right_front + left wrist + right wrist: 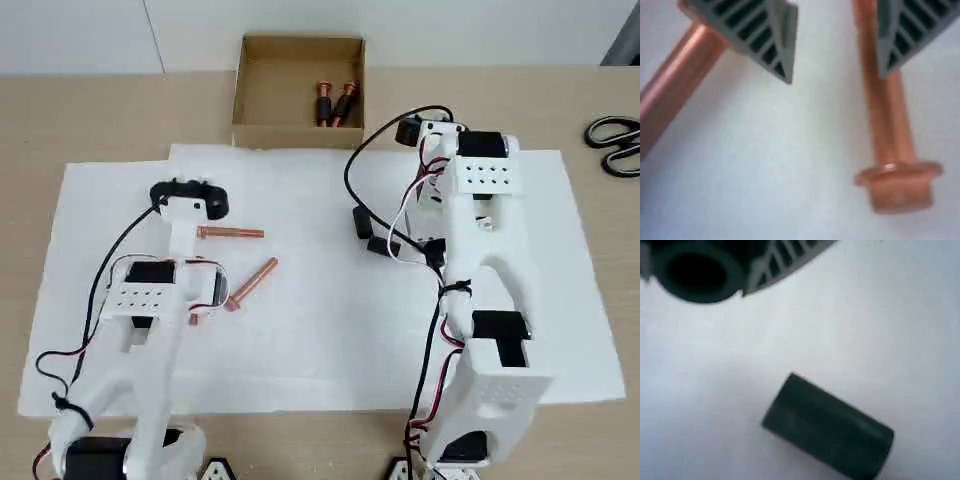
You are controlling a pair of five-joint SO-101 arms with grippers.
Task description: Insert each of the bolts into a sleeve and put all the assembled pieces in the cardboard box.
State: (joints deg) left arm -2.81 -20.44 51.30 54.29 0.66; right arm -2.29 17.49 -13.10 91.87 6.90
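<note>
**Left arm.** The left tool [836, 75] stood released. Its two fingers [765, 45] were spread apart above the white sheet [790, 175], with nothing between them. In the left wrist view, one finger overlapped the flanged head end of a bolt. The other finger overlapped a flanged bolt [890, 145], whose head lay on the sheet clear of the finger.

In the high view, three bolts lay on the sheet beside the left arm [150, 300]:
- a level bolt [230, 233];
- a slanted bolt [252, 284];
- a third bolt [200, 318], partly hidden under the arm.

**Right arm.** The right tool [770, 265] was clenched on a black sleeve. This held sleeve [695, 270] had its open bore turned toward the wrist camera. A loose sleeve [827, 427] lay on its side on the sheet, apart from the held one.

In the high view, a farther sleeve [362, 221] and a nearer sleeve [382, 245] lay on the sheet just beside the right arm [480, 230].

**Cardboard box.** The cardboard box [300, 135] stood on the worktop [100, 110] just beyond the far edge of the sheet. Two assembled pieces [337, 103] lay side by side in its right part.

**Other items.** A pair of scissors [615, 145] lay near the right edge of the worktop, well apart from the box.
</note>
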